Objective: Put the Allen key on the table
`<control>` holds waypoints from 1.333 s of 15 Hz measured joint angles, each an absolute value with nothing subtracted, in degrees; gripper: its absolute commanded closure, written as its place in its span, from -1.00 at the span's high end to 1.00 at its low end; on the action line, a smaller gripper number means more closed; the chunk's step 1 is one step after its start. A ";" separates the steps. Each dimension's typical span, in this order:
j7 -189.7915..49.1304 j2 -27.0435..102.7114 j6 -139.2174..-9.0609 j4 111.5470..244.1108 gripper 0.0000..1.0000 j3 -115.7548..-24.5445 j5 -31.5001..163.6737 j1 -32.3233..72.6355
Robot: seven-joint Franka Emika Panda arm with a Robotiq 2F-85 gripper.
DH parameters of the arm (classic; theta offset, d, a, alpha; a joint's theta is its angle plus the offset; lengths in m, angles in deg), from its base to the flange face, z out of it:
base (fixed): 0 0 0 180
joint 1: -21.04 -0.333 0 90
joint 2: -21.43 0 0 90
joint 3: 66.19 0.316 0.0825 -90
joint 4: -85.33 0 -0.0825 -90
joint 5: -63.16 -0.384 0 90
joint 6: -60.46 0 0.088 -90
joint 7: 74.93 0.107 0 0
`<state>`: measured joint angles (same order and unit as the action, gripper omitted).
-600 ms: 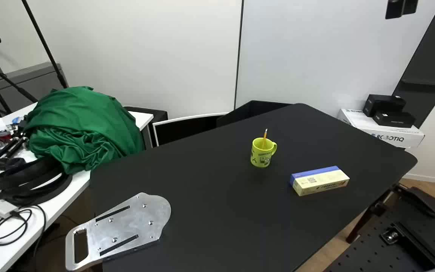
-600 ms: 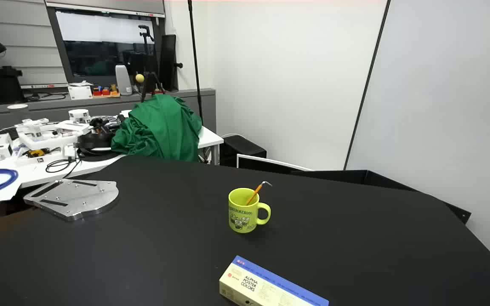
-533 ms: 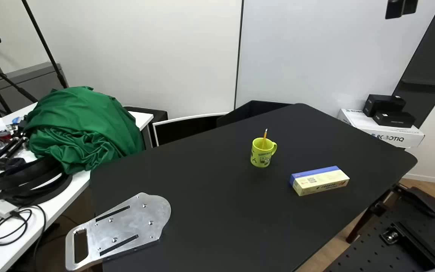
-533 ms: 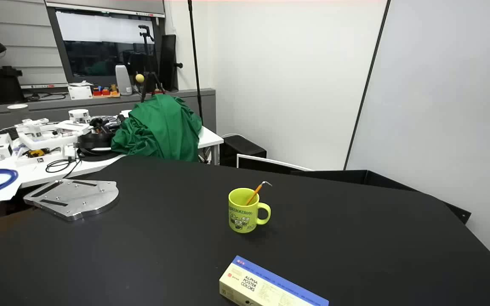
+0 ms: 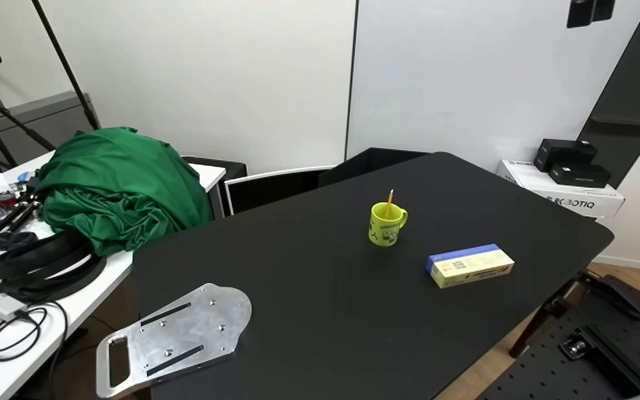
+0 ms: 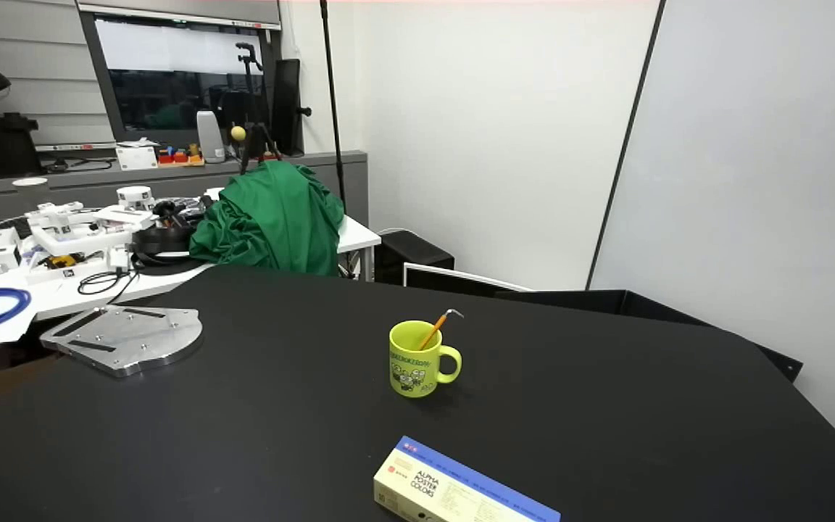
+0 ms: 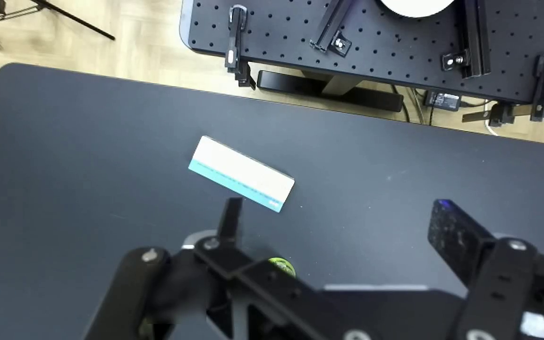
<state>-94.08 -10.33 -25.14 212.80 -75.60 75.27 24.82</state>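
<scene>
The Allen key, a thin orange rod with a bent metal tip, leans in the yellow-green cup; its upper part sticks out above the rim in both exterior views (image 5: 390, 203) (image 6: 433, 331). The cup (image 5: 383, 231) (image 6: 412, 371) stands upright on the black table (image 5: 320, 316) (image 6: 243, 442). In the wrist view my gripper (image 7: 340, 203) is open and empty above the table (image 7: 111, 165). Its left side mostly hides the cup (image 7: 284, 265) there, and the Allen key is out of sight. A dark piece at an exterior view's top right may be my gripper.
A yellow-and-blue flat box (image 5: 470, 268) (image 6: 461, 482) (image 7: 241, 174) lies on the table near the cup. A silver metal plate (image 5: 192, 330) (image 6: 138, 335) lies at a table edge. A perforated black bench (image 7: 281, 28) stands beside the table. A cluttered white desk carries a green cloth (image 5: 125, 189).
</scene>
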 measured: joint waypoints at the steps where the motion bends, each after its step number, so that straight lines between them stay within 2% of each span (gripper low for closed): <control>1: -94.12 -10.27 -25.20 212.80 1.00 -75.64 75.27 24.79; 7: -95.97 -1.75 -29.33 208.24 1.00 -77.58 74.95 24.73; 15: -98.26 25.68 -30.98 186.80 1.00 -80.09 69.24 28.43; 20: -90.45 41.88 -29.88 173.10 1.00 -79.93 64.37 33.20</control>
